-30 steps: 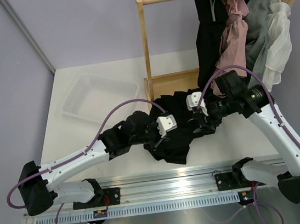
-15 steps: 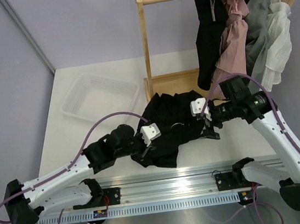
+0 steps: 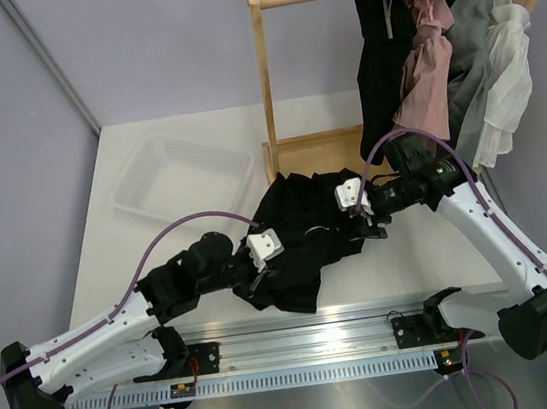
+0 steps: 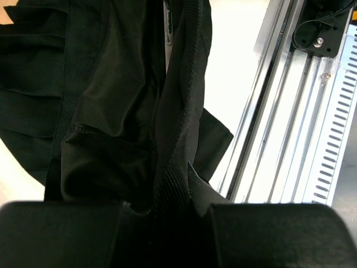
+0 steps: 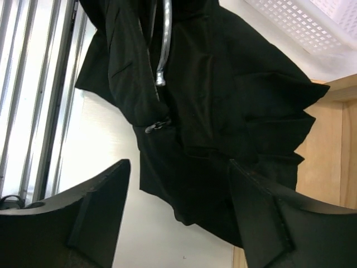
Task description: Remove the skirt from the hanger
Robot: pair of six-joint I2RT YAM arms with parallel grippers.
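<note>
The black skirt (image 3: 302, 226) lies crumpled on the white table, between my two grippers. My left gripper (image 3: 260, 267) is shut on a thick fold of the skirt at its near left edge. The left wrist view shows the cloth (image 4: 111, 111) pinched between the fingers of that gripper (image 4: 167, 209). My right gripper (image 3: 366, 220) is open and empty at the skirt's right side. In the right wrist view it (image 5: 178, 167) hovers over the skirt (image 5: 223, 100). The hanger shows only as a grey bar (image 5: 163, 50) poking out of the folds. A sliver of the hanger (image 4: 167, 25) shows in the left wrist view.
A white mesh basket (image 3: 184, 176) sits at the back left. A wooden rack (image 3: 265, 85) with a base tray (image 3: 311, 147) stands behind the skirt, bearing a long black garment (image 3: 376, 60) and pink (image 3: 423, 49), grey (image 3: 470, 47) and white (image 3: 507, 63) clothes. A metal rail (image 3: 309, 323) runs along the near edge.
My left arm has drawn back to the left and nearer, dragging the skirt with it. The right gripper has come down a little and stays open beside the cloth.
</note>
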